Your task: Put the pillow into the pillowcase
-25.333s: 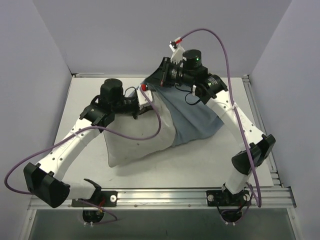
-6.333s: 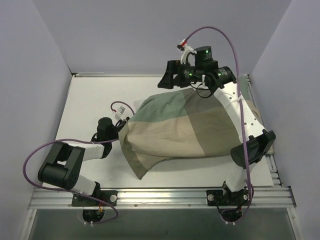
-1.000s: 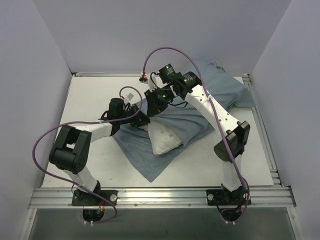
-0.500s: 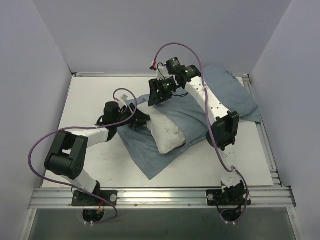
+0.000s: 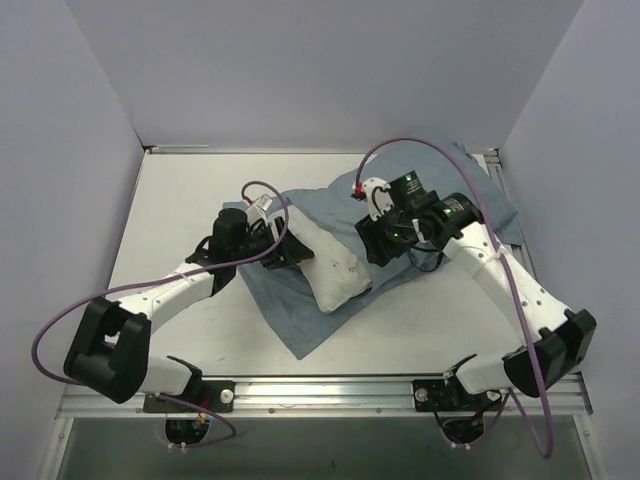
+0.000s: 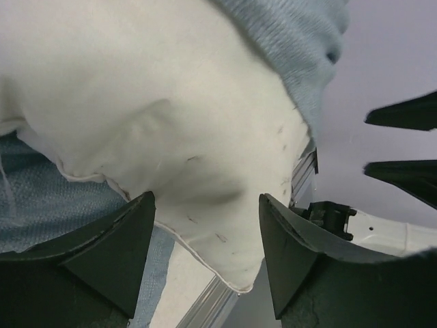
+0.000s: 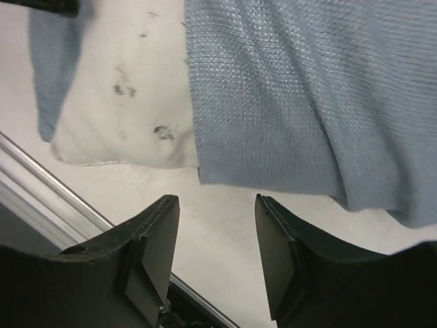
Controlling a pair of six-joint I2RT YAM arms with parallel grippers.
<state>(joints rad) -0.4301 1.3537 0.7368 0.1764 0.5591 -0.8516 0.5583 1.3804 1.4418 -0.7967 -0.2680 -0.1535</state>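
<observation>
The left tool and right tool both gape, holding nothing. The pillow lies half out of the pillowcase on the surface. Unheld, the limp mouth could slip off.

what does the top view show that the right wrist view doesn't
Only the top view: both arms, the left arm at the left side of the pillow, the right arm at its right, and the whole pillowcase spread toward the far right corner of the table. Only the right wrist view: the right jaws standing open with nothing between them, and the pillow's dark specks close up. Both: one end of the pillow sticking out of the pillowcase.
</observation>
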